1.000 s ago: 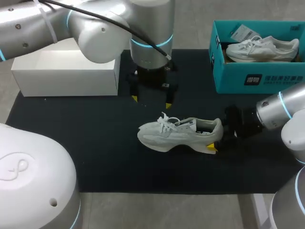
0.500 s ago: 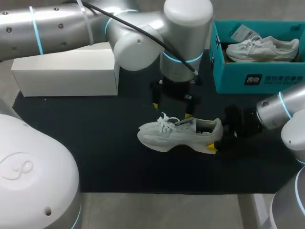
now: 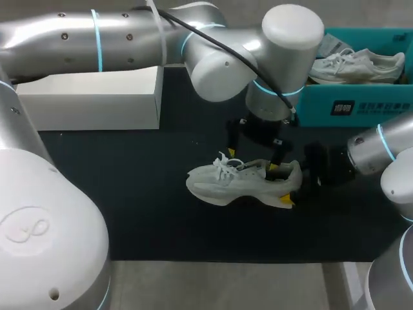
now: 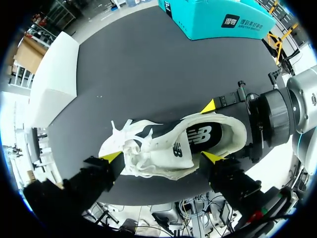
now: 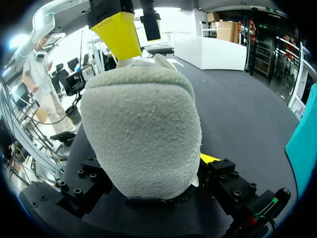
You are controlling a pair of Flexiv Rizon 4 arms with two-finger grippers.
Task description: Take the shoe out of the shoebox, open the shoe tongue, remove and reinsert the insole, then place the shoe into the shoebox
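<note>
Support: table, with grey floor visible as a strip along the lower edge of the head view. A black mat (image 3: 129,194) covers the top.

Directly on the mat:
- white box (image 3: 90,97), upper left, long side running left-right, closed top.
- teal shoebox (image 3: 361,110), upper right, its left end hidden behind an arm.
- sneaker (image 3: 232,184), pale grey-white, just right of centre, upright on its sole, toe toward frame left, heel toward frame right. Well apart from both boxes.

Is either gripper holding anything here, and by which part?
The right gripper holds the shoe by its heel; the left gripper is open above it, holding nothing.
</note>
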